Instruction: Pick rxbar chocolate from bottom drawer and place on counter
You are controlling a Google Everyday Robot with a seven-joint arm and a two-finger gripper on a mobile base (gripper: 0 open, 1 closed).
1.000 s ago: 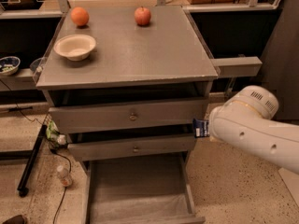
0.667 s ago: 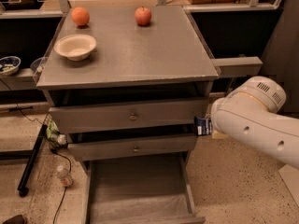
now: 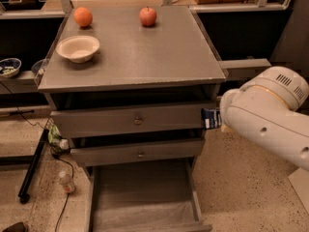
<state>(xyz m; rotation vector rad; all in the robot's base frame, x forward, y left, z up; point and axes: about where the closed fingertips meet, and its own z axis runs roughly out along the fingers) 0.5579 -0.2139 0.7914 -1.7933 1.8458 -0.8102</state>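
Since a second ago the white arm (image 3: 270, 115) has lifted up and to the right, and the chocolate bar (image 3: 210, 118) at its tip has risen a little with it. The bottom drawer (image 3: 145, 192) stands pulled out with nothing on its floor, so the pick looks done and the step in hand is the carry up to the counter (image 3: 145, 57).

The gripper (image 3: 217, 121) sits just off the cabinet's right side, level with the top drawer (image 3: 135, 121), and is mostly hidden behind the arm's shell. I judge it clenched on the bar, since the bar hangs in the air at the arm's tip and touches no surface. The bar is below the counter's edge and just outside its right front corner.

Next the bar needs lifting above that edge and then moving left over the top. Open space lies at the front and right, well away from the bowl (image 3: 77, 48), orange (image 3: 83, 17) and apple (image 3: 148, 16).
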